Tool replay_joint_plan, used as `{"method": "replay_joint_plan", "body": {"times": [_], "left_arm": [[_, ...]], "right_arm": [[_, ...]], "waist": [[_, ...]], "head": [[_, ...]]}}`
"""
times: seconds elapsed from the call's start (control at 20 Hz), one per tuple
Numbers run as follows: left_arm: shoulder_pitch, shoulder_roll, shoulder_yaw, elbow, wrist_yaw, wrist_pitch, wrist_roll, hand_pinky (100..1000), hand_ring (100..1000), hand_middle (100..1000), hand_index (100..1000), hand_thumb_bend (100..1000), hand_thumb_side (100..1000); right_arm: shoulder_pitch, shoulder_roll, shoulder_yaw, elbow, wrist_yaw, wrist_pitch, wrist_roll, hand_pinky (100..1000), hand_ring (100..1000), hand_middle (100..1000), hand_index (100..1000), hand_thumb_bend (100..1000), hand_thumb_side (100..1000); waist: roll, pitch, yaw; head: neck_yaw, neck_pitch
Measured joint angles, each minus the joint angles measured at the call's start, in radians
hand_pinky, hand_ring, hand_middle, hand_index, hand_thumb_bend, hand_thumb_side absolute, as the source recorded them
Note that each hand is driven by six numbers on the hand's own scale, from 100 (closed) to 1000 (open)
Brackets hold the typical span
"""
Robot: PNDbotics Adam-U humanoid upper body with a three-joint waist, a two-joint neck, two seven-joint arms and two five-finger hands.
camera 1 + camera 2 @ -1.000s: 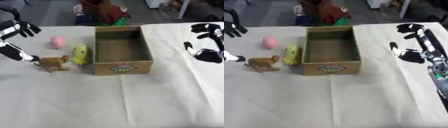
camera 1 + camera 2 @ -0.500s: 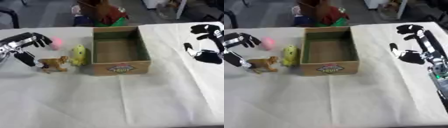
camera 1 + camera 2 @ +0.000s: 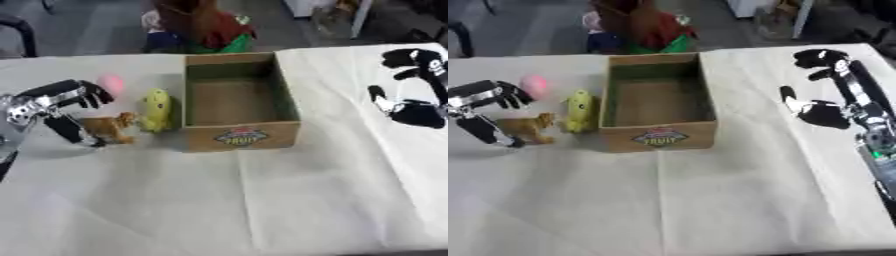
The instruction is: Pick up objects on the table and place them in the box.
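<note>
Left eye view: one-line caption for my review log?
Left robot hand open around brown toy animal, beside yellow toy and empty cardboard box; right robot hand idle.

White-clothed table [image 3: 262, 210] carries box [image 3: 241, 137], three toys [image 3: 156, 109].

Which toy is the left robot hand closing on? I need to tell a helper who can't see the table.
Find the open cardboard box mid-table. To its left stand a yellow toy, then a small brown animal figure beside the left robot hand. It is the brown one, lower and darker than the yellow toy and the pink ball behind.
</note>
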Motion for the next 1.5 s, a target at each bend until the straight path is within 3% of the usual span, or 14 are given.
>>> {"method": "replay_joint_plan", "body": {"times": [0.05,0.2,0.25,0.35,0.8,1.05,1.4,1.45,1.5], "left_arm": [[0.0,-0.004,0.002,0.006,-0.011,-0.002,0.016,706,616,578,727,499,100],[0.002,-0.007,0.009,0.016,-0.033,-0.005,0.074,683,560,472,649,383,100],[0.004,-0.009,0.012,0.016,-0.035,-0.006,0.093,663,515,390,575,297,100],[0.011,-0.009,0.016,0.015,-0.033,-0.007,0.124,649,479,324,515,239,100],[0.015,0.039,0.042,-0.111,0.064,0.014,0.122,648,469,301,496,226,100],[-0.06,0.043,0.056,-0.206,0.101,0.036,0.124,651,478,318,510,233,100],[-0.159,-0.066,0.039,-0.184,0.068,0.038,0.134,649,494,342,529,272,100],[-0.167,-0.087,0.036,-0.169,0.058,0.037,0.138,649,496,344,531,327,100],[-0.174,-0.109,0.035,-0.153,0.048,0.035,0.143,649,497,347,532,275,100]], "right_arm": [[0.0,0.0,0.0,0.001,0.0,0.0,0.0,710,797,694,809,259,100],[0.0,0.0,0.0,0.004,0.0,-0.001,0.001,710,797,694,809,258,100],[0.0,0.0,0.0,0.005,0.0,-0.001,0.001,709,797,693,809,254,100],[0.0,0.001,0.0,0.005,-0.001,-0.001,0.001,710,797,693,809,254,100],[0.001,0.007,0.0,0.011,-0.001,-0.001,0.001,710,798,694,809,255,100],[0.005,0.007,0.002,0.011,-0.001,-0.004,0.004,710,797,693,809,252,100],[-0.008,0.027,0.028,0.014,-0.006,-0.011,0.027,710,797,693,808,248,100],[-0.012,0.032,0.034,0.015,-0.007,-0.013,0.032,709,797,693,808,254,100],[-0.015,0.036,0.039,0.016,-0.008,-0.015,0.038,709,797,692,808,246,100]], "waist": [[0.0,0.0,0.0],[-0.001,0.0,0.0],[-0.002,0.0,0.0],[-0.003,0.0,0.0],[-0.005,0.0,0.002],[-0.004,-0.009,-0.008],[-0.003,-0.012,-0.066],[-0.003,-0.012,-0.078],[-0.003,-0.012,-0.088]], "head": [[0.0,0.0],[0.0,0.0],[0.0,0.0],[0.0,0.0],[0.0,0.0],[0.006,0.008],[0.034,0.008],[0.04,0.008],[0.047,0.007]]}}
